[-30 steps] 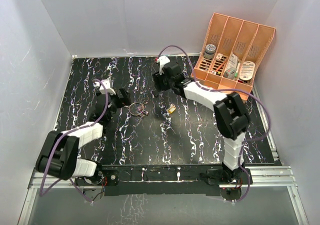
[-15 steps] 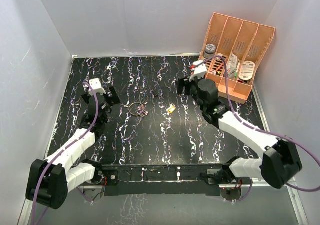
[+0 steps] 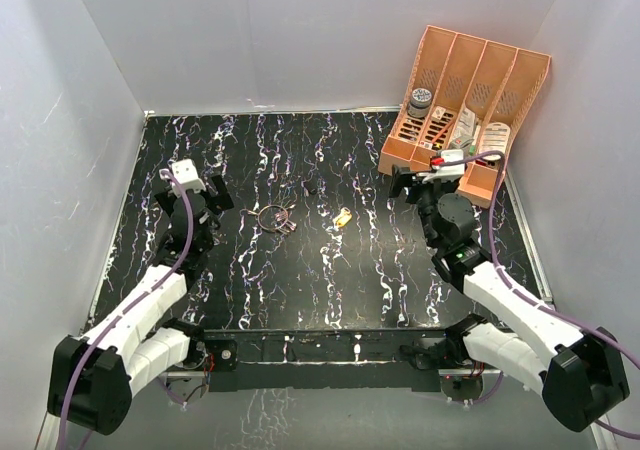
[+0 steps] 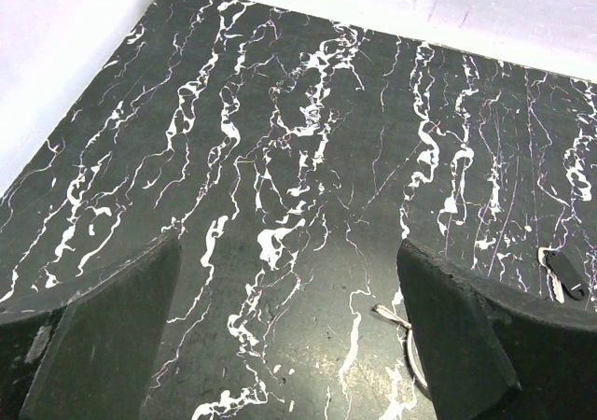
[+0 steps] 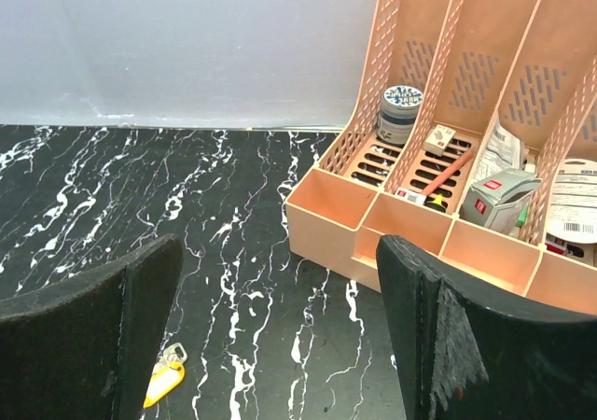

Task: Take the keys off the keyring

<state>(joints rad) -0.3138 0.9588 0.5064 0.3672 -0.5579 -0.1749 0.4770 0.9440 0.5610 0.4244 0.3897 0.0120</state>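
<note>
The keyring [image 3: 271, 215] lies on the black marbled table, with silvery keys [image 3: 289, 226] bunched at its right side. A yellow key [image 3: 342, 217] lies apart to its right and shows in the right wrist view [image 5: 162, 384] at the bottom left. A small dark key [image 3: 312, 185] lies farther back. My left gripper [image 3: 205, 198] is open and empty, left of the ring. In its wrist view [image 4: 287, 252] an arc of the ring [image 4: 411, 357] shows beside the right finger [image 4: 466, 336]. My right gripper [image 3: 412, 185] is open and empty, right of the yellow key, in front of the organizer.
An orange slotted desk organizer [image 3: 445, 150] stands at the back right, holding a grey-lidded jar [image 5: 400, 110], cards and small packets. White walls close the table on the left, back and right. The dark key also shows in the left wrist view [image 4: 564, 275].
Both arms have risen. My right gripper swung from the far middle to the right, near the organizer. My left gripper moved left, away from the ring. Ring and keys have not moved.
</note>
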